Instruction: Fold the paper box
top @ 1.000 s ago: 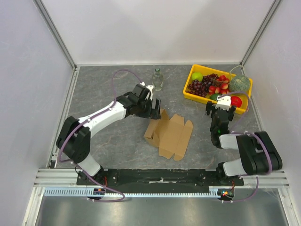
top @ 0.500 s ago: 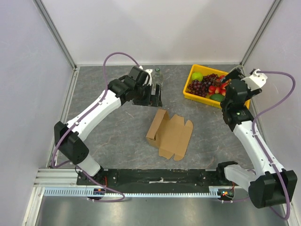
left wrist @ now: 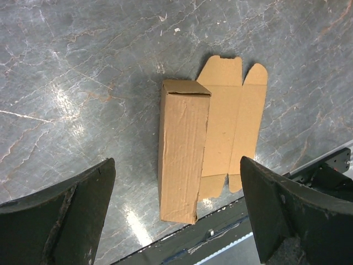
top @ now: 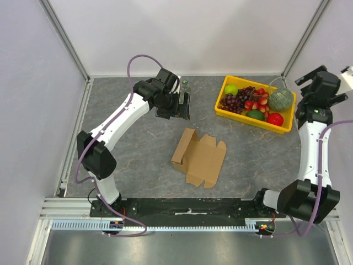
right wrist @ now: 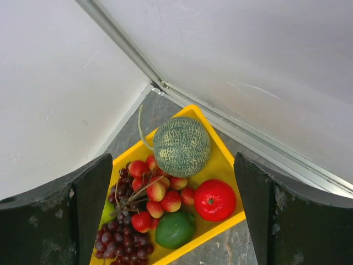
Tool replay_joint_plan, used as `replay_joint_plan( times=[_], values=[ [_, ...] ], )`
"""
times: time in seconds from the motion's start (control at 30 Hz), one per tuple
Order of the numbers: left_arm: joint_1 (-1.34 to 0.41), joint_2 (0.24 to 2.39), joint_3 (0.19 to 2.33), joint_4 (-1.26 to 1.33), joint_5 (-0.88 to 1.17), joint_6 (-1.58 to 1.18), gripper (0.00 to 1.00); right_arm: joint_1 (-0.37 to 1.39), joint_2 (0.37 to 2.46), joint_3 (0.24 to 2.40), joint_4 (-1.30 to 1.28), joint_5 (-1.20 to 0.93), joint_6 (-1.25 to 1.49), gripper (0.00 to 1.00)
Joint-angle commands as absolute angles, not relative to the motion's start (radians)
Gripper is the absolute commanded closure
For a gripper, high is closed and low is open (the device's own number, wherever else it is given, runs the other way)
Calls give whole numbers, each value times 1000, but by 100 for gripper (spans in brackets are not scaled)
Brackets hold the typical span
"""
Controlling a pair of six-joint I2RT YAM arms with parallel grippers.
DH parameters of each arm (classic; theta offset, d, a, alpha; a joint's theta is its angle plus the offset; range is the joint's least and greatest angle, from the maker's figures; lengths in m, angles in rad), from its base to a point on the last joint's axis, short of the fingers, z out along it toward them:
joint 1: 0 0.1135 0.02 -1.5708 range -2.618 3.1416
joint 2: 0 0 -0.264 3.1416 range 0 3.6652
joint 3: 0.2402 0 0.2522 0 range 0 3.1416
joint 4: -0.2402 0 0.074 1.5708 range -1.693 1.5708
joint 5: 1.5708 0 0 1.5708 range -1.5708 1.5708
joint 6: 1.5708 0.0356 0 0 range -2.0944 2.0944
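Paper box (top: 197, 159): plain brown cardboard, die-cut, partly folded. It rests on the grey marbled table (top: 138, 165), mid-width, nearer the front edge, long axis slanted. In the left wrist view (left wrist: 182, 149) one long side stands up as a narrow rectangular section with a small end flap bent over it. The adjoining panels and their rounded tabs lie flat. Edges are slightly creased.

Your far-side clutter
Yellow tray (top: 242, 118) holds melon (top: 281, 99), grapes (top: 234, 101), strawberries (right wrist: 157, 191), lime (right wrist: 175, 229); glass bottle (top: 185, 86) stands left of it
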State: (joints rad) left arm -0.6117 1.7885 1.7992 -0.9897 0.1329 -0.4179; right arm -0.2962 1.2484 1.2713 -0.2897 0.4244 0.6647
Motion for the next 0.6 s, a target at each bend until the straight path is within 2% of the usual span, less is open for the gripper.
replay_joint_plan(
  times=[0.0,0.37,0.57],
  values=[
    [-614,1815,1877,-1037,121,-365,0,-368,1278,1302,-336,204,747,2],
    [-682,1882,2023,-1120,55,-258,0,-371,1341,1279,-337,137,718,2],
    [-719,1953,2075,-1192,22,-287,0,-371,1380,1282,-350,130,692,2]
  ],
)
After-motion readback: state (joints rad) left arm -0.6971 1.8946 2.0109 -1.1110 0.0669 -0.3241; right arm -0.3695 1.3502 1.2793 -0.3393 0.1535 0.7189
